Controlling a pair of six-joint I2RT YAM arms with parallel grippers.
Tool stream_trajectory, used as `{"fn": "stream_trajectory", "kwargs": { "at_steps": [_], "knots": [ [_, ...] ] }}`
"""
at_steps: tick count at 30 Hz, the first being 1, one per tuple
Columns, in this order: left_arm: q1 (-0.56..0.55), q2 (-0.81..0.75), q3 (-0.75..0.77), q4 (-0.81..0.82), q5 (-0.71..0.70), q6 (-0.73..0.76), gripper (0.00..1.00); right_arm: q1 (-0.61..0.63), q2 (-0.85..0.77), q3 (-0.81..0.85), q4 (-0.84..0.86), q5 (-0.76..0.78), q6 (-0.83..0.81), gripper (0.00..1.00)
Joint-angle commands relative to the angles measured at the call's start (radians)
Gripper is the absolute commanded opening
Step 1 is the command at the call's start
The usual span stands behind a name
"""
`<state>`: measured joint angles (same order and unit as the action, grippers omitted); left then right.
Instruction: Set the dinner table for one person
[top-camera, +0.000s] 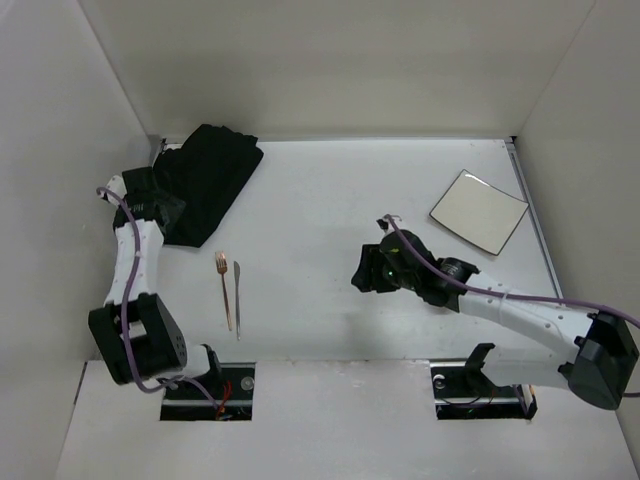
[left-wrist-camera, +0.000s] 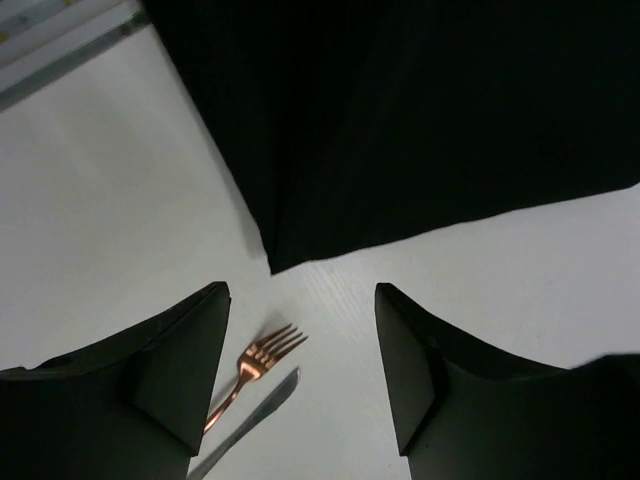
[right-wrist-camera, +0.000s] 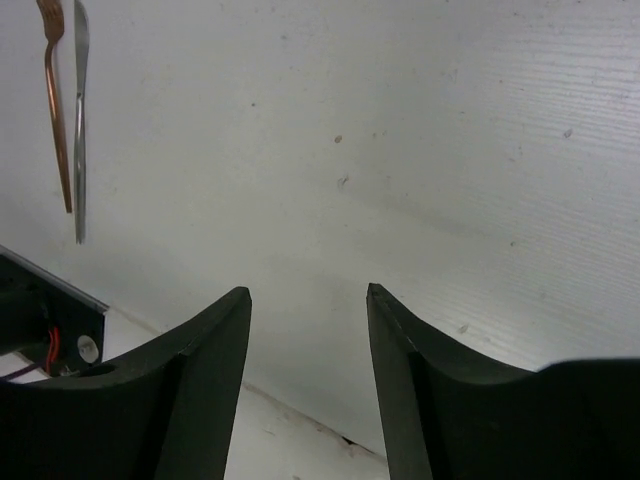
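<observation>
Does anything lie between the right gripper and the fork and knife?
Nothing visible does. In the top view, only bare dinner table separates the open right gripper from the fork and the knife beside it. The right wrist view shows the same unobstructed stretch.

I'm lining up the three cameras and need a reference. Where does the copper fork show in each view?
Top external: the fork lies left of centre, just nearer the arm bases than the black cloth.
Left wrist: the fork is low and left of centre, below the cloth's corner.
Right wrist: the fork is in the top left corner, handle pointing down.
Shared landmark: the silver knife lying alongside it in all three.
</observation>
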<state>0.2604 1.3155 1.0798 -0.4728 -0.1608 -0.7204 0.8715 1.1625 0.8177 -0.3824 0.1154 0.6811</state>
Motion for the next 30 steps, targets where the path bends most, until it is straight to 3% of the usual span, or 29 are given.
{"fn": "stream_trajectory", "kwargs": {
  "at_steps": [1, 7, 17, 19, 23, 26, 30],
  "knots": [
    [0.035, 0.127, 0.090, 0.112, 0.047, 0.053, 0.59, -0.001, 0.017, 0.005, 0.050, -0.019, -0.006, 0.61],
    [0.113, 0.365, 0.225, 0.152, 0.102, 0.055, 0.56, -0.001, 0.025, -0.003, 0.047, -0.046, -0.005, 0.66],
    [0.096, 0.628, 0.419, 0.168, 0.096, 0.082, 0.54, 0.011, 0.022, 0.006, 0.019, -0.034, 0.021, 0.67],
    [0.081, 0.662, 0.445, 0.169, 0.093, 0.091, 0.47, 0.014, 0.020, 0.005, 0.013, -0.031, 0.035, 0.67],
    [0.053, 0.706, 0.503, 0.169, 0.107, 0.087, 0.13, 0.020, 0.019, 0.000, 0.002, -0.025, 0.063, 0.67],
    [-0.020, 0.685, 0.541, 0.216, 0.115, 0.091, 0.06, 0.024, 0.014, 0.003, -0.003, -0.010, 0.077, 0.67],
    [-0.134, 0.668, 0.624, 0.249, 0.144, 0.102, 0.05, 0.025, 0.022, 0.012, -0.004, 0.003, 0.087, 0.66]
  ]
}}
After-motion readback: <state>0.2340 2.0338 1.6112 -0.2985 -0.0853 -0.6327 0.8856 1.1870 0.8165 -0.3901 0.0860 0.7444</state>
